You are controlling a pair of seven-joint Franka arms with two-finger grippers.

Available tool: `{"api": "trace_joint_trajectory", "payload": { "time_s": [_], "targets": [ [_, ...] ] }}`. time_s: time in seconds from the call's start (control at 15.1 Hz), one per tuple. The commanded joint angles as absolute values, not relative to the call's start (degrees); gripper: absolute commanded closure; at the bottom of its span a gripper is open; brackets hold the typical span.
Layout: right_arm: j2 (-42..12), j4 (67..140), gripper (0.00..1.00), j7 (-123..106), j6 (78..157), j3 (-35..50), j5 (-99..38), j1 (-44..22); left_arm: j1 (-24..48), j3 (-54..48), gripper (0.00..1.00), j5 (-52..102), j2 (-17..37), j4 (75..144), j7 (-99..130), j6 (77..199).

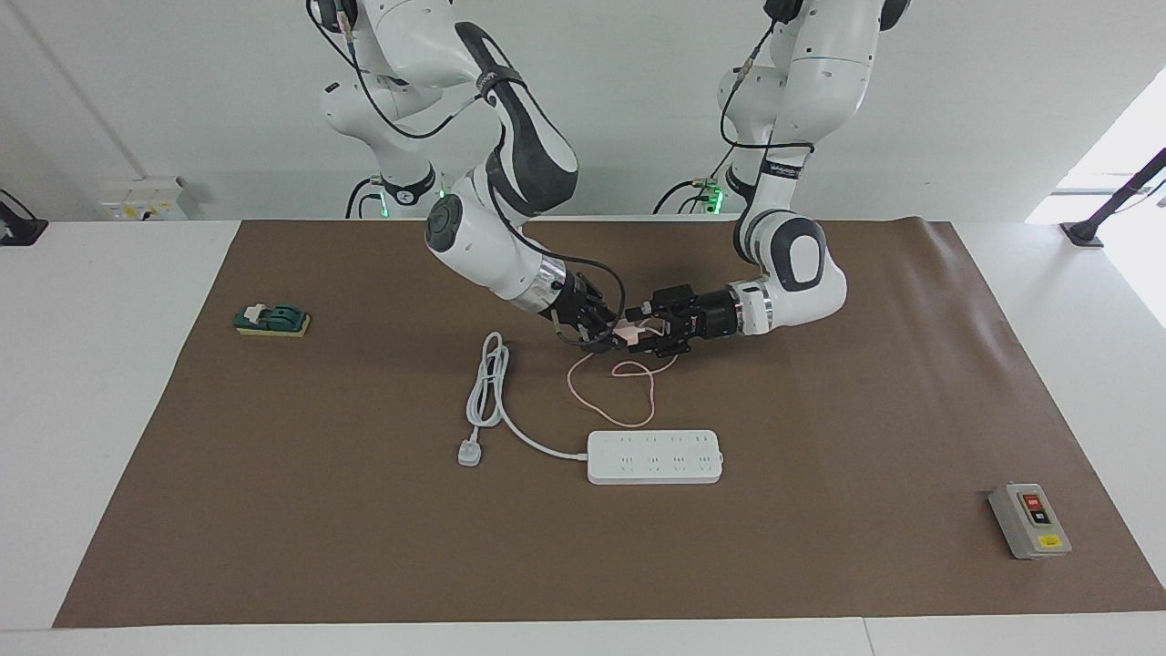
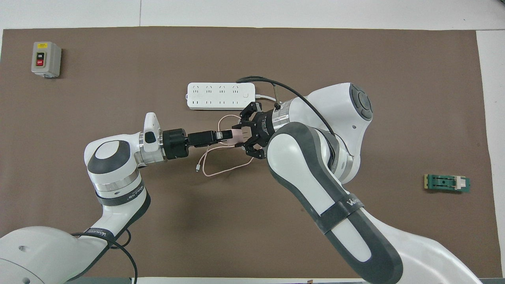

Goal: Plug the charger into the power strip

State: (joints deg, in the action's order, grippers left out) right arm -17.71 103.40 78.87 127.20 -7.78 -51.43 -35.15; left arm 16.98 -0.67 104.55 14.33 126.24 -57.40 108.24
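The brown mat [image 1: 820,565] is being left bare over most of its width, with open room along every edge. The power strip [image 1: 654,456] is lying flat near the mat's middle, its thick white cord [image 1: 487,392] looping toward the right arm's end and finishing in a three-pin plug [image 1: 469,452]. A grey switch box [image 1: 1028,520] is sitting at the left arm's end and a green block [image 1: 271,320] at the right arm's end, both well apart from the strip. Above the mat, nearer the robots than the strip, the charger [image 2: 236,136] is being held between the left gripper and the right gripper [image 1: 603,333]. Whether the right jaws are closed on it cannot be told, nor whether the left jaws are. The pink cable [image 1: 629,401] is trailing onto the mat beside the strip.
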Motion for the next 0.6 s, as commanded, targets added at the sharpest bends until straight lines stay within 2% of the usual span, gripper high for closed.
{"api": "trace_joint_trajectory", "payload": {
  "time_s": [0.0, 0.07, 0.13, 0.53],
  "targets": [
    [-18.0, 102.8, 1.0, 79.3, 127.1, -7.7, -50.1, -35.2, 17.6, -0.2, 0.63, 104.4, 13.2, 127.2, -58.3, 109.2],
    [-18.0, 102.8, 1.0, 79.3, 127.1, -7.7, -50.1, -35.2, 17.5, -0.2, 0.85, 104.4, 13.1, 127.2, -58.3, 109.2],
    [-18.0, 102.8, 1.0, 79.3, 127.1, -7.7, -50.1, -35.2, 17.4, -0.2, 1.0, 104.4, 13.0, 127.2, -58.3, 109.2],
    [-18.0, 102.9, 1.0, 79.2, 127.4, -7.7, -50.0, -35.2, 16.1, -0.2, 1.0, 104.2, 13.0, 127.2, -61.1, 108.5]
  ]
}}
